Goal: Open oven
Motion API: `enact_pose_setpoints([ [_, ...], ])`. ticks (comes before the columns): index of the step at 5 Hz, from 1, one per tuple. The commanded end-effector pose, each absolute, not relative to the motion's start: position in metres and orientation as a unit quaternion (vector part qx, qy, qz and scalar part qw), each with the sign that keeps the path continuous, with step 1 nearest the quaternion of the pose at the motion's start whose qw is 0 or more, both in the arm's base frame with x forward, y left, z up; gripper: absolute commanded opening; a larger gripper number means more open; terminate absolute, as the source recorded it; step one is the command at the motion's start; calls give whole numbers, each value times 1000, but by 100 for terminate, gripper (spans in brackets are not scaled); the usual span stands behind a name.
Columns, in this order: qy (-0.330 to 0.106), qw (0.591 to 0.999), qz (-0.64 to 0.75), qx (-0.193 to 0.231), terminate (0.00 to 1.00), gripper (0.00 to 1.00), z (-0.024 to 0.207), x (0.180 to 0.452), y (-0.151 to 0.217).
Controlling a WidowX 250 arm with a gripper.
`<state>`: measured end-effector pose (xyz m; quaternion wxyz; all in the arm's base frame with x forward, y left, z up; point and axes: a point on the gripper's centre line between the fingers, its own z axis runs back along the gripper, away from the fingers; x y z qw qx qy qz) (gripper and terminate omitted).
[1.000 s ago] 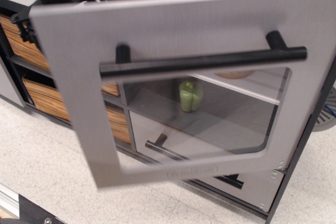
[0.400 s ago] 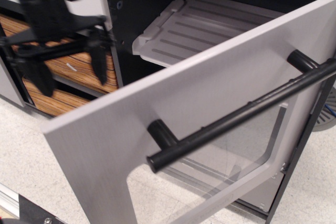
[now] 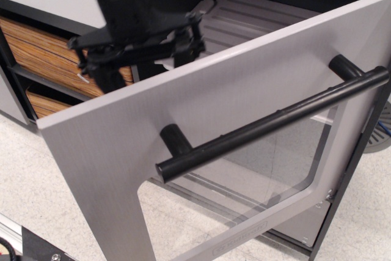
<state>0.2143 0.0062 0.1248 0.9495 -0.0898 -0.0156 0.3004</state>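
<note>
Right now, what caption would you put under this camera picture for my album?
Toy oven door swung out sideways and open, its black handle facing the camera, with the gripper just above the door's top edge.

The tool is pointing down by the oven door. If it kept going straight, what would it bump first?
Probably the top edge of the oven door, just below the tool. Depth is unclear, so it might pass behind instead.
</note>
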Motion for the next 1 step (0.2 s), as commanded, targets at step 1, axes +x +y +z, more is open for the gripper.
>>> enact_pose_setpoints([
  [1, -36, 952, 288, -96, 100, 100, 140, 209, 24],
])
